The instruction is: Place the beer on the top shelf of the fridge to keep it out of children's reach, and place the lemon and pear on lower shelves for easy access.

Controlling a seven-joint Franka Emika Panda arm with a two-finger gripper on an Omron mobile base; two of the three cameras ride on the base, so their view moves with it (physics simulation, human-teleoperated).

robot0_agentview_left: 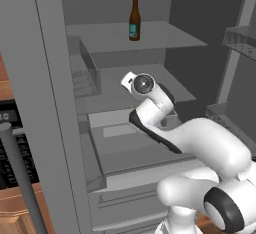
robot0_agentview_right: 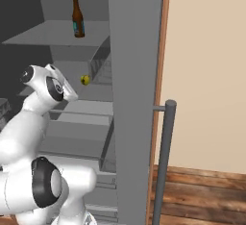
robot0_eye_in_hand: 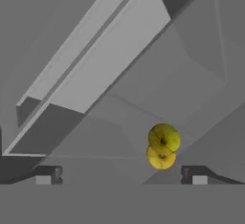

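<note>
Left base view: fridge (robot0_agentview_left: pixel 45 103) door open, arm reaching into the cavity. The beer (robot0_agentview_left: pixel 134 19) stands upright on the top shelf (robot0_agentview_left: pixel 165 35), long axis vertical, toward the shelf's middle, nothing beside it. Below, a lower shelf (robot0_agentview_left: pixel 112 95) lies under the arm's wrist.

Right base view: a small yellow-green fruit, likely the pear (robot0_agentview_right: pixel 85 80), rests on that lower shelf toward its far end, just beyond the wrist.

Hand view: gripper (robot0_eye_in_hand: pixel 122 174) released, jaws spread wide, nothing between them. The pear sits just ahead, right of the midline, near the right fingertip (robot0_eye_in_hand: pixel 198 174), apart from both; a yellower fruit, likely the lemon, lies right against it.
</note>
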